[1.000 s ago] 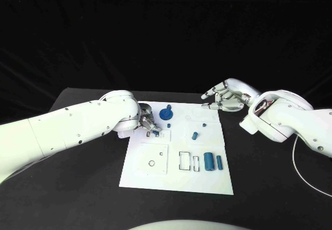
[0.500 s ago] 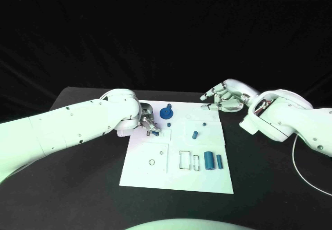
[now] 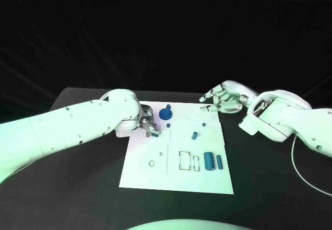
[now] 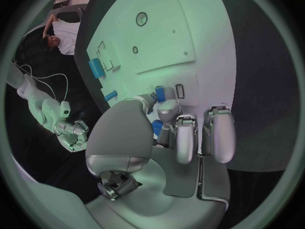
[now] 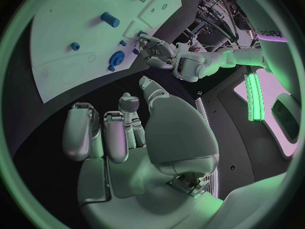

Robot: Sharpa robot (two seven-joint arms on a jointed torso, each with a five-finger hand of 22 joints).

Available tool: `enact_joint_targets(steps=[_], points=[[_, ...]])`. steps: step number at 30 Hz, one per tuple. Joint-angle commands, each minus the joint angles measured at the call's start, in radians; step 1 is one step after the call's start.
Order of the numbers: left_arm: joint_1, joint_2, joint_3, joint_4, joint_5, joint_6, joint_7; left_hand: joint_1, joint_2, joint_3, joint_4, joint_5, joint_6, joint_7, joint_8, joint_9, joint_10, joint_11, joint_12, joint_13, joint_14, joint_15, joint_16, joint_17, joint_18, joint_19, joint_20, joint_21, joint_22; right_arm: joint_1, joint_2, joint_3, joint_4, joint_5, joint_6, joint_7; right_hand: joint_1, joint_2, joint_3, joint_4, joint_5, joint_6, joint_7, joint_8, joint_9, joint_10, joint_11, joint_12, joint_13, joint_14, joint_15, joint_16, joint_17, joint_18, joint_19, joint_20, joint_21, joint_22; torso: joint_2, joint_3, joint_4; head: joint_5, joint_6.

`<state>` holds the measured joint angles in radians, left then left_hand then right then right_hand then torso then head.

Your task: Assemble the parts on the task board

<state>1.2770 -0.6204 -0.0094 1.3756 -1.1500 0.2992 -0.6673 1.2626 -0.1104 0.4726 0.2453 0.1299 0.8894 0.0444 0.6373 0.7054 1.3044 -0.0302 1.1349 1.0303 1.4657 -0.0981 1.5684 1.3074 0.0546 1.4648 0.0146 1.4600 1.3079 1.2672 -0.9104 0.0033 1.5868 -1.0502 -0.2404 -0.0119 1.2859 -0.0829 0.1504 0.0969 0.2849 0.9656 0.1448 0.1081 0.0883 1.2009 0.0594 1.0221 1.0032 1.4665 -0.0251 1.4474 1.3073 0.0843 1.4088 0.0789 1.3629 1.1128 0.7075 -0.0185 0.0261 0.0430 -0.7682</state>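
The white task board (image 3: 176,178) lies mid-table. My left hand (image 3: 147,123) reaches over its far left part and pinches a small blue part (image 4: 159,93) between thumb and fingertip, just beside a small dark slot (image 4: 179,90). Another bit of blue (image 4: 155,127) shows under the fingers. My right hand (image 3: 225,98) hovers over the board's far right corner, fingers apart, holding nothing. On the board stand a blue gear-like part (image 3: 167,113), a small peg (image 3: 169,125), a short blue piece (image 3: 195,135) and two blue cylinders (image 3: 208,162) near rectangular outlines.
A round hole (image 3: 151,163) marks the board's near left panel. A white cable (image 3: 297,160) runs along the table at the right. Black table surface (image 3: 83,182) surrounds the board on all sides.
My left hand's fingertips have barely moved beside the slots at the board's left. The right hand has stayed nearly still.
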Motion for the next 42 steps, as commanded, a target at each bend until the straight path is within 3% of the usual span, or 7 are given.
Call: enact_joint_targets(steps=[1,12,27,42], points=[[-0.004,0.002,-0.004,-0.002,-0.008,0.036,-0.007,-0.008,0.01,0.164,-0.158,-0.005,0.001,-0.004,0.005,0.003,0.007,-0.002,0.006,0.002,0.105,0.007,0.002,0.263,-0.013,0.032,0.004,-0.006,0.073,-0.001,0.001,0.0,0.001,-0.001,0.012,0.011,-0.009,0.003,0.001,0.006,0.006,0.001,0.0,0.003,-0.001,-0.006,-0.003,-0.003,-0.001,0.059,0.002,-0.003,0.051,0.002,-0.008,-0.001,-0.005,-0.001,0.001,0.0008,-0.0012,0.001,0.0],[-0.005,0.022,-0.008,-0.032,0.002,0.031,-0.006,-0.074,0.025,0.157,-0.13,-0.02,0.014,-0.01,0.019,0.016,0.015,-0.006,0.019,0.01,0.105,0.004,0.002,0.263,-0.015,0.035,0.003,-0.001,0.083,-0.001,-0.001,0.0,0.006,-0.001,0.009,0.013,-0.012,0.004,0.0,0.009,0.008,0.001,0.0,0.003,-0.001,-0.009,-0.003,-0.007,-0.005,0.058,0.002,-0.006,0.047,0.003,-0.009,0.0,-0.007,-0.005,0.001,0.0019,-0.0011,0.0,-0.004],[-0.007,0.034,-0.012,-0.046,0.007,0.031,0.001,-0.19,0.002,0.032,-0.074,-0.025,0.055,-0.025,0.024,0.021,0.037,-0.017,0.048,0.036,0.105,-0.005,0.002,0.263,-0.016,0.037,-0.006,0.001,0.089,-0.001,-0.004,0.0,0.012,0.0,-0.005,0.018,-0.01,0.007,0.0,0.011,0.022,0.002,-0.001,0.005,-0.002,-0.011,-0.004,-0.008,-0.008,0.057,0.002,-0.009,0.044,0.004,-0.011,-0.001,-0.009,-0.009,0.0,0.0001,0.0001,-0.003,-0.008],[-0.007,0.033,-0.012,-0.049,0.008,0.023,0.002,-0.258,0.011,-0.076,-0.016,-0.025,0.084,-0.031,0.022,0.02,0.054,-0.023,0.062,0.05,0.105,-0.01,0.002,0.263,-0.021,0.047,-0.011,0.015,0.114,-0.001,-0.004,0.0,0.011,0.004,-0.014,0.022,-0.014,0.006,-0.003,0.015,0.03,0.002,-0.001,0.006,-0.003,-0.014,-0.004,-0.012,-0.012,0.057,0.001,-0.011,0.042,0.004,-0.012,-0.001,-0.011,-0.013,0.0,0.0002,0.0004,0.0,-0.01]])
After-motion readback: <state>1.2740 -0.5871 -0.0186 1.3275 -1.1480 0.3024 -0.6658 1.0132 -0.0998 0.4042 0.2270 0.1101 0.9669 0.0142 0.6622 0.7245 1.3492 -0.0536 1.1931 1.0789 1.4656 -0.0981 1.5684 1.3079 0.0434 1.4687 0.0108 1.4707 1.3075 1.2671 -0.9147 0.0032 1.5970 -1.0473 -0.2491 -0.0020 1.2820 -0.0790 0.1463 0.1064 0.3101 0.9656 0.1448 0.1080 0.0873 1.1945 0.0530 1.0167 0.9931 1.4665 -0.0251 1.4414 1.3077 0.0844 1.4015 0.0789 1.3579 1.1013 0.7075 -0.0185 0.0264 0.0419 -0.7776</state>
